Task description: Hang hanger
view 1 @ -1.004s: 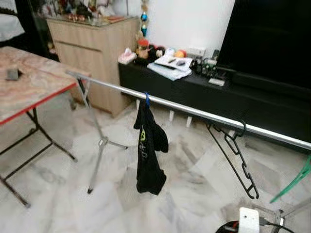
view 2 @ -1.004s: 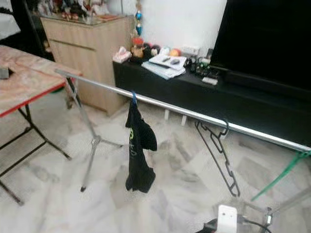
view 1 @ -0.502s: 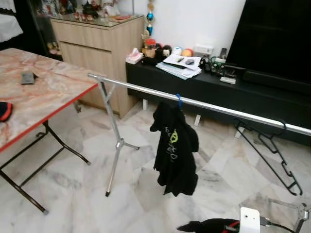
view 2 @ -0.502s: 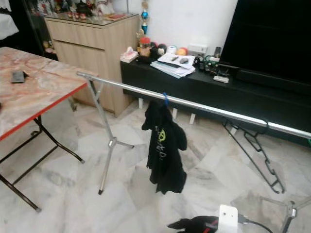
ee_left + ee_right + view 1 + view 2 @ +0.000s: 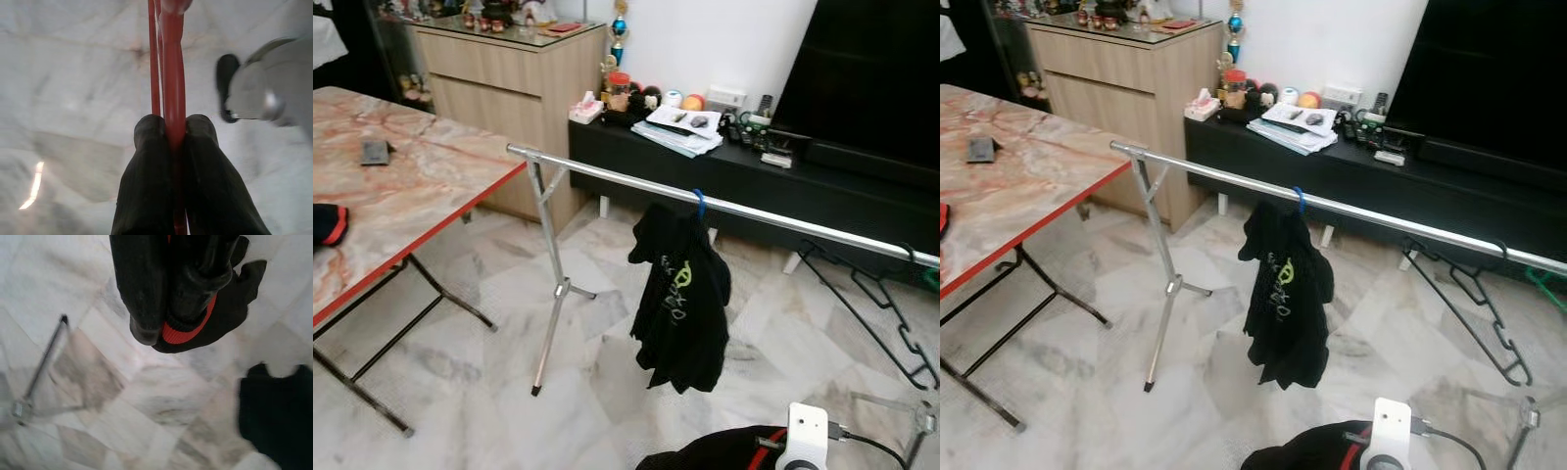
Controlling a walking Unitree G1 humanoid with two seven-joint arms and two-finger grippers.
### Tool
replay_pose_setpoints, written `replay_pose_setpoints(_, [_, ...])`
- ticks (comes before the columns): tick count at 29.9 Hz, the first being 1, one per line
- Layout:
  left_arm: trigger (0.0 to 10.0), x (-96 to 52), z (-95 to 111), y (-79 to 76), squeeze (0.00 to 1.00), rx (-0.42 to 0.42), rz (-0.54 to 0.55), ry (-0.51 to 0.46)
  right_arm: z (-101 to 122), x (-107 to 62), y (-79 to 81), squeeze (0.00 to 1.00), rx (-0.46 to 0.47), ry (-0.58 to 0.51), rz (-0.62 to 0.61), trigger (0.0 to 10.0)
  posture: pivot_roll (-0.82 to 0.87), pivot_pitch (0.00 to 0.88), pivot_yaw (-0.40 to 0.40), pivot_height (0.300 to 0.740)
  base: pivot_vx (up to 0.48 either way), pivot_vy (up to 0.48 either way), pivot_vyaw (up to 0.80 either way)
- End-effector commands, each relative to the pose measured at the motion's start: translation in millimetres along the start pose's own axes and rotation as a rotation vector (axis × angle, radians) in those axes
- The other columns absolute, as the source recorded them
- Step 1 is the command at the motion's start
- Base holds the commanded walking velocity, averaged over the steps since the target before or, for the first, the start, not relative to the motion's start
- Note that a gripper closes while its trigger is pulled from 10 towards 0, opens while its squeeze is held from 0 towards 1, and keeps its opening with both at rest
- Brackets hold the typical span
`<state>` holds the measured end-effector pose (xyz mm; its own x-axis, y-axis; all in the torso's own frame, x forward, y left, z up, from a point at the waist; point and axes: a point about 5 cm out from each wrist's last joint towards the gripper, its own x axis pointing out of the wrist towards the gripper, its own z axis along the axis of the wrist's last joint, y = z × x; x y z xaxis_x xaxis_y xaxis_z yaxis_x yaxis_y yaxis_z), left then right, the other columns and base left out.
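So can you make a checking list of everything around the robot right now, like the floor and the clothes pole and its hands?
Surface: pale marble floor.
Job's things: red hanger pinched in the left gripper; silver clothes rail on a folding stand.
Already hung: black T-shirt on a blue hook; empty black hanger further right.
Clutter: phone on the marble-top table; papers on the black TV bench.
Grippers: left shut on the hanger; right gripper holds a black garment with red trim.
Cables: black cable by the white mount.
Surroundings: wooden cabinet, large TV.

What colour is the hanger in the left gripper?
Red hanger, pinched by the left gripper; clearest in the left wrist view.
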<state>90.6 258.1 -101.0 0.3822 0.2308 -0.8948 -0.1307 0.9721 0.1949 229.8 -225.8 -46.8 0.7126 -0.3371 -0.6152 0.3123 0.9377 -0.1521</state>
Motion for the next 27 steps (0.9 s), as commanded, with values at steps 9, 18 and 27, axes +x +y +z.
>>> replay_pose_setpoints(9, [10.0,-7.4,-19.7,28.9,0.0,-0.005,0.017,0.034,2.7,1.1,-5.0,0.0,0.022,-0.008,-0.016,10.0,0.1,0.0,-0.045,0.74,0.0,0.0,-0.8])
replay_pose_setpoints(18, [10.0,-2.4,-6.9,13.8,0.0,0.009,0.003,0.021,3.3,1.3,-4.8,0.0,0.021,-0.01,-0.014,10.0,0.11,0.0,-0.041,0.74,0.0,0.0,-0.8])
replay_pose_setpoints(27, [10.0,5.3,25.2,-33.7,0.0,0.02,-0.044,-0.023,9.8,2.0,-2.3,0.0,0.029,-0.046,0.0,10.0,0.11,0.0,-0.037,0.74,0.0,0.0,-0.05])
